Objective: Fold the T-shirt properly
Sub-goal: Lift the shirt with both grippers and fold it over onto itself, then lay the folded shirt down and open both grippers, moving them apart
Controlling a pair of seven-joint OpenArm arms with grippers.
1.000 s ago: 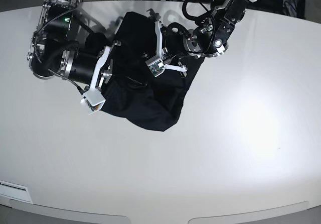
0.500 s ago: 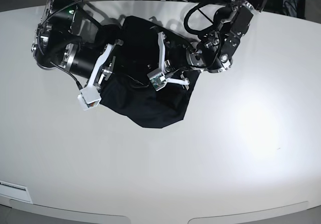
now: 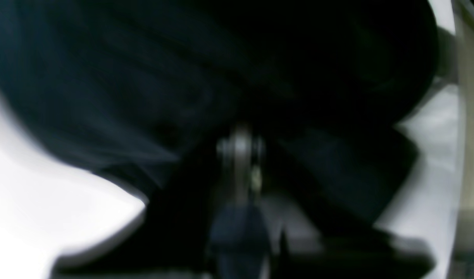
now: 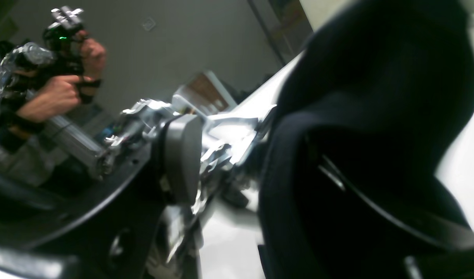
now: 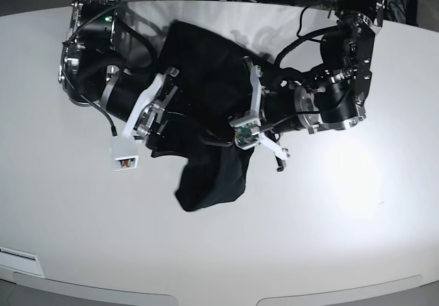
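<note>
Base view, compared with the preceding frames: the right gripper [image 4: 254,143] has spread its jaws, now wide apart, and its arm has shifted slightly toward the middle. The left arm [image 5: 322,100] has moved nearer the front edge of the table [image 5: 89,217]. The T-shirt [image 5: 212,175] lies bunched beneath and between the two arms, toward the far side of the table; its near end now reaches farther forward. Right wrist view: black cloth rises beside and behind the right-hand finger, while the left-hand finger stands apart; a person's hands [image 4: 58,95], absent from the base view, appear at upper left. Left wrist view, blurred: the left gripper [image 3: 240,155] has its jaws together over dark folds; whether fabric is pinched between them cannot be told.
</note>
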